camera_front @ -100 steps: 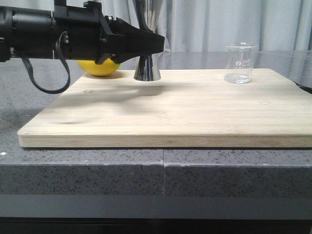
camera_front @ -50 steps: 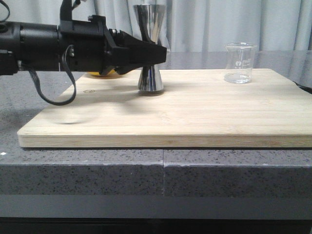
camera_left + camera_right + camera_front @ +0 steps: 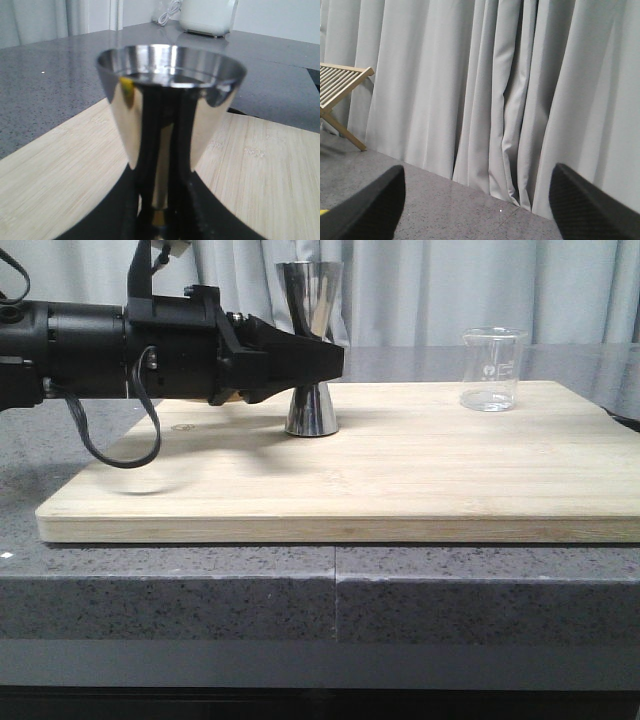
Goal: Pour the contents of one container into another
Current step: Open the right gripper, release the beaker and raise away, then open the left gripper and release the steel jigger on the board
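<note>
The steel hourglass jigger (image 3: 311, 350) stands upright with its base on the wooden board (image 3: 400, 480), left of centre near the back. My left gripper (image 3: 325, 360) reaches in from the left and is shut on its narrow waist. In the left wrist view the jigger's upper cup (image 3: 170, 100) fills the frame, with the black fingers (image 3: 145, 200) pressed on either side of the waist. The clear glass beaker (image 3: 491, 368) with white marks stands alone at the board's back right, far from both grippers. My right gripper (image 3: 480, 210) faces the curtain, open and empty.
The board lies on a grey speckled countertop (image 3: 200, 600). A sliver of the yellow lemon (image 3: 233, 397) shows behind the left gripper. A white appliance (image 3: 207, 15) sits at the counter's far edge. A wooden slatted rack (image 3: 340, 82) stands by the curtain.
My left gripper has come down and slightly right with the jigger, from hovering above the board to its base resting on it. The lemon is now mostly hidden behind the arm.
</note>
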`<act>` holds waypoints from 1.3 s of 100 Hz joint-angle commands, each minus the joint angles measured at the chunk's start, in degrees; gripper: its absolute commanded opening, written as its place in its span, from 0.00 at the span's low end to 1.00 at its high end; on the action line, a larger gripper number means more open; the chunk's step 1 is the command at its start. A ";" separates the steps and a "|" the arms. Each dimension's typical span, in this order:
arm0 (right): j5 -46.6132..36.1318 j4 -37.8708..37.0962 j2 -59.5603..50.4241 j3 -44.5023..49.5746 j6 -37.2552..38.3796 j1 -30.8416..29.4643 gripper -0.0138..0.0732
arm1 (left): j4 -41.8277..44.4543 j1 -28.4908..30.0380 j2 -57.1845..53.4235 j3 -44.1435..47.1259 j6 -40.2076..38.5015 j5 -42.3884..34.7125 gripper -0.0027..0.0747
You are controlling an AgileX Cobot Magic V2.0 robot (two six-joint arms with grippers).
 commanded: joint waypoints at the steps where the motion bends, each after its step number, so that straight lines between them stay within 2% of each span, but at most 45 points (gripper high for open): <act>1: -4.15 1.25 -2.23 -1.31 0.00 -0.47 0.78 | -2.28 0.23 -2.62 -1.56 0.07 -4.11 0.01; 42: -4.15 1.25 -2.23 -1.31 0.00 -0.47 0.78 | -0.40 0.23 -2.62 -1.56 0.07 -4.62 0.03; 49: -4.15 1.25 -2.23 -1.31 0.00 -0.47 0.78 | -0.40 0.23 -2.62 -1.56 0.07 -4.74 0.10; 62: -4.15 1.25 -2.23 -1.31 0.00 -0.47 0.78 | -0.40 0.23 -2.62 -1.56 0.07 -4.74 0.34; 74: -4.15 1.25 -2.23 -1.31 0.00 -0.47 0.78 | -0.75 0.23 -2.62 -1.56 0.07 -5.00 0.50; 108: -4.15 1.25 -2.23 -1.31 0.00 -0.47 0.78 | 0.43 0.23 -2.72 -1.56 0.07 -5.36 0.51; 130: -4.15 1.25 -2.23 -1.31 0.00 -0.47 0.78 | 0.41 0.23 -2.72 -1.56 -0.03 -5.36 0.63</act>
